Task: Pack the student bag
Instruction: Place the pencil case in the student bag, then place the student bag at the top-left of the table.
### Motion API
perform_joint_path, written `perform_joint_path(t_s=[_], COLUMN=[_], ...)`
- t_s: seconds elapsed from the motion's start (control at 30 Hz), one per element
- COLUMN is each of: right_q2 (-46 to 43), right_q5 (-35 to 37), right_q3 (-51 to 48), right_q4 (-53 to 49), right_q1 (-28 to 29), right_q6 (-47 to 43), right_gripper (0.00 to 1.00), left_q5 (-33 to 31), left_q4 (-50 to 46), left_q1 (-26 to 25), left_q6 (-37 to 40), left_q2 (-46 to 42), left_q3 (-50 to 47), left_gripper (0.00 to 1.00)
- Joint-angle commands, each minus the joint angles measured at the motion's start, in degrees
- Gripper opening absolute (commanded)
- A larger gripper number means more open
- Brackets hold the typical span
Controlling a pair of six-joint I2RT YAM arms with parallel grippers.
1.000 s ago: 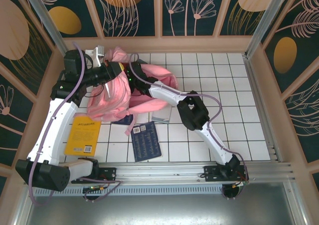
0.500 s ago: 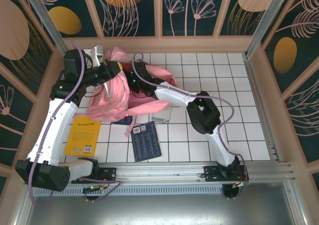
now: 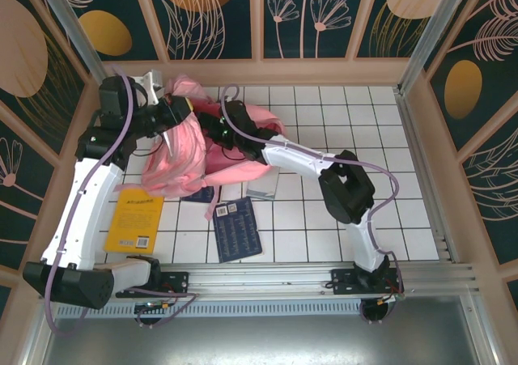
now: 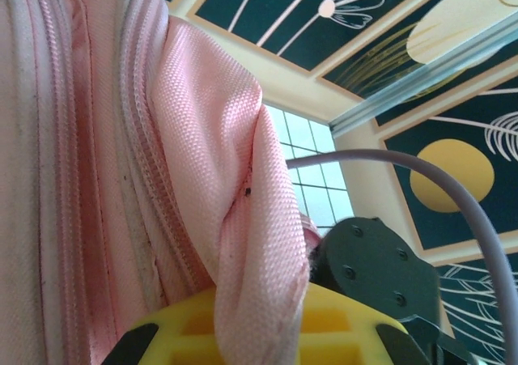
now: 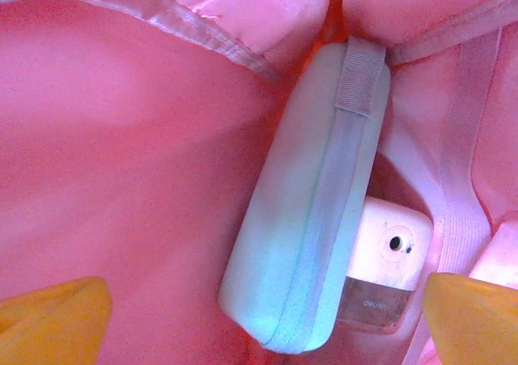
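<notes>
On my screen the left gripper (image 4: 259,328) was clamped tight on a fold of the student bag (image 3: 184,150), which sat at the far left of the tiled table (image 3: 348,130). The right gripper (image 5: 263,312) was inside the bag's mouth, jaws spread wide and holding nothing (a pale-blue case (image 5: 312,187) lay ahead of it, apart from both fingers, beside a white device (image 5: 388,252)).

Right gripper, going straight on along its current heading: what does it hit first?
The right gripper, jaws open, points at the pale mint zip case inside the student bag, so it would likely meet that first. A white device lies partly behind the case. Depth is hard to judge.
</notes>
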Motion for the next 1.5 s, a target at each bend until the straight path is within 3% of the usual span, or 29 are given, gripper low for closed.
perform_joint_path(t_s=[0.0, 0.3, 0.77, 1.03, 1.23, 1.47], right_q2=[-6.3, -15.0, -27.2, -33.6, -37.2, -41.8], right_q5=[1.2, 1.0, -5.7, -6.3, -7.0, -5.6], right_q3=[-2.4, -1.6, -9.4, -18.5, -25.3, -31.7], right_q4=[3.3, 0.5, 3.9, 5.4, 5.1, 0.5], right_q1=[-0.3, -3.9, -11.6, -15.2, -17.5, -20.0], right_q6=[-3.0, -7.8, -9.3, -8.9, -9.0, -10.9], right_gripper=[0.99, 0.96, 0.96, 0.96, 0.95, 0.95], left_q5=[-3.9, -19.1, -17.3, -18.4, -18.0, -24.8], left_q4=[5.5, 5.9, 12.6, 12.4, 12.8, 7.8], left_q1=[-0.3, 1.8, 11.1, 16.3, 16.7, 16.6], left_q6=[3.5, 3.4, -1.2, -1.7, 0.6, 7.1], left_q2=[-1.0, 1.1, 8.9, 18.9, 27.0, 39.7], left_q3=[6.1, 11.1, 14.7, 22.8, 30.9, 40.8], left_gripper=[0.0, 0.0, 0.0, 0.0, 0.0, 0.01])
